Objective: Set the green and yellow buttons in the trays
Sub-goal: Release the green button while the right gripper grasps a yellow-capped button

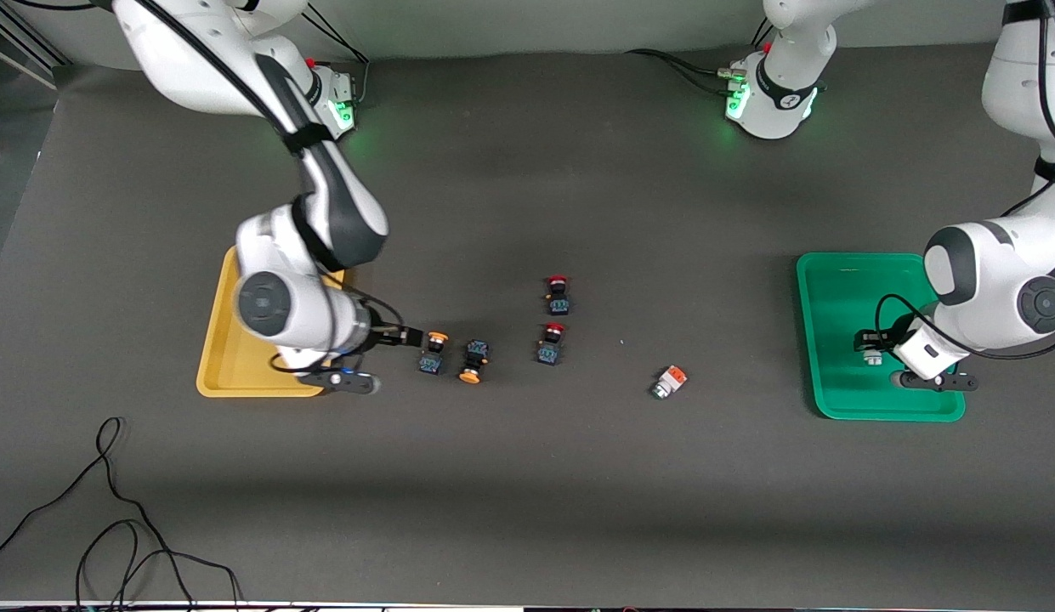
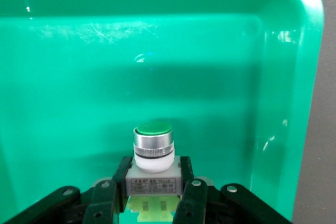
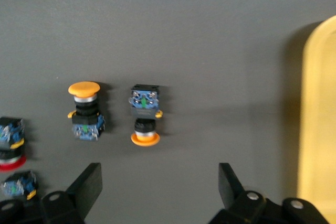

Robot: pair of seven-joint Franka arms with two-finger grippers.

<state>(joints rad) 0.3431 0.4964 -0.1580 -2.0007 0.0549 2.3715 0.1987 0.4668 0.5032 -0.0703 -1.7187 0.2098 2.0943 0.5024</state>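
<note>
The bench (image 1: pixel 527 493) carried two trays. The green tray (image 1: pixel 842 314) (image 2: pixel 157 51) sat at three o'clock in the front view, at the left arm's end. The yellow tray (image 1: pixel 225 357) (image 3: pixel 317 119) sat at nine o'clock, at the right arm's end and partly under the right arm. The left gripper (image 1: pixel 871 350) (image 2: pixel 152 182) was low over the green tray, near the tray's middle. It was clenched on the white body of the green button (image 1: pixel 872 357) (image 2: pixel 153 150), whose cap pointed away from the wrist; whether that button touched the tray floor could not be told. The right gripper (image 1: pixel 412 337) (image 3: pixel 159 174) hung over bare bench just off the three o'clock edge of the yellow tray, with its fingers spread wide and holding nothing. Two yellow buttons lay side by side just past its fingertips. The first yellow button (image 1: pixel 432 353) (image 3: pixel 144 114) had its cap at twelve o'clock in the front view, and the second yellow button (image 1: pixel 473 361) (image 3: pixel 85 111) had its cap at six. Near the bench's centre lay two red buttons (image 1: pixel 558 295) (image 1: pixel 551 342), one at twelve o'clock of the other. A white button (image 1: pixel 669 382) with an orange block lay alone between the red pair and the green tray, nearer to the front camera than both.
</note>
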